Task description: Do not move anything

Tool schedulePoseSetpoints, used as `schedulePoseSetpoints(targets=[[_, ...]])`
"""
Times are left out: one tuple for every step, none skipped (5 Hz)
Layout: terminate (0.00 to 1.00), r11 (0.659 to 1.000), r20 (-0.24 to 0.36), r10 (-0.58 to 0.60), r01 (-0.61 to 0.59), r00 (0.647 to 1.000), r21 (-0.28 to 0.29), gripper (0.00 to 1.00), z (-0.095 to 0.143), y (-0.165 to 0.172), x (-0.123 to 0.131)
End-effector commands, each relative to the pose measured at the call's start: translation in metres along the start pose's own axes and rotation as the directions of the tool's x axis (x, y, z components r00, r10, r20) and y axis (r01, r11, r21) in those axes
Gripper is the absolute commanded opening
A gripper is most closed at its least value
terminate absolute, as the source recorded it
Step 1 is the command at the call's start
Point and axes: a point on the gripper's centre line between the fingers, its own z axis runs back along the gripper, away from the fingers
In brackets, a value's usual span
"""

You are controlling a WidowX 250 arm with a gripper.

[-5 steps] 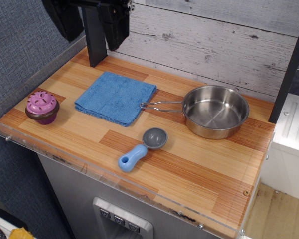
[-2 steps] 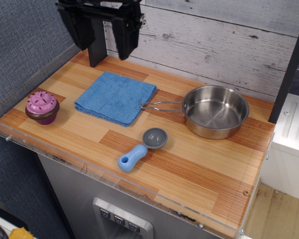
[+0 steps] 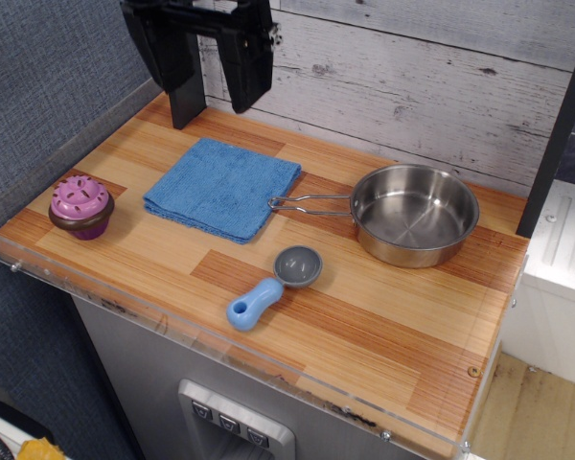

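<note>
My black gripper (image 3: 212,86) hangs open and empty at the back left, above the far edge of the wooden counter (image 3: 364,326). Its two fingers (image 3: 252,72) stand apart, pointing down. Below and in front of it lies a folded blue cloth (image 3: 222,187). A steel pan (image 3: 414,213) with a wire handle sits at the right. A blue-handled grey scoop (image 3: 273,285) lies in the front middle. A purple toy cupcake (image 3: 80,205) stands at the left edge. Nothing is touched by the gripper.
A black post (image 3: 184,91) stands behind the gripper at the back. A clear plastic rim (image 3: 172,326) runs along the front and right of the counter. A white plank wall (image 3: 412,77) closes the back.
The gripper has come down and shifted slightly right, its fingers now showing fully. The cloth, pan, scoop and cupcake have not moved.
</note>
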Motion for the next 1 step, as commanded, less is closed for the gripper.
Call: schedulePoseSetpoints(targets=[[1.00,1.000,0.029,0.001,-0.001,1.000,0.010,1.00,0.0099,0.0026,0.0036]])
